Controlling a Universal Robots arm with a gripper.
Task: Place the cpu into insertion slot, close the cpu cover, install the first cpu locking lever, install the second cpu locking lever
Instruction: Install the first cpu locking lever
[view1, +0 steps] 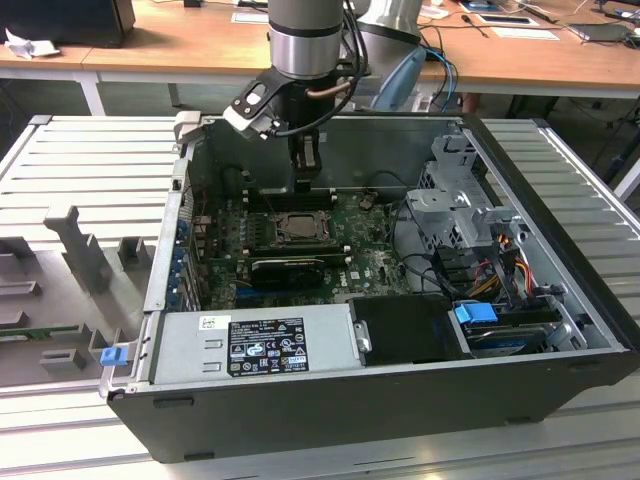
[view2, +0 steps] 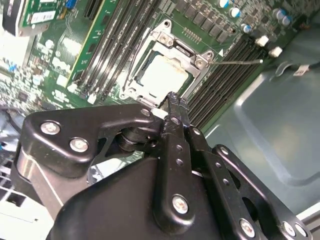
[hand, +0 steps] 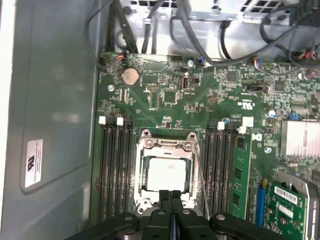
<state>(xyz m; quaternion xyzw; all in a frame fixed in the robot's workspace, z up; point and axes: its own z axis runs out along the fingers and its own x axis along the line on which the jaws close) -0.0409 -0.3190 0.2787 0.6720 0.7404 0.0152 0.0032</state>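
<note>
Near the middle of the board (hand: 165, 110), between two banks of memory slots (hand: 116, 170): the cpu (hand: 166, 173), flat in the slot (hand: 145, 204). Down over it already, by the look of it, the cover (hand: 167, 145), with the pale top framed in its window. So two steps seemingly done. One thin lever (view2: 240, 62) slanting off from the slot's edge across the memory slots, apparently unlatched; no telling about the other. Both lockings judged yet to do. Gripper (hand: 170, 192) at the slot's edge opposite the cover's hinge side, fingers (hand: 163, 200) pressed together, clamped on nothing — not touching the rim but some centimetres above it.
</note>
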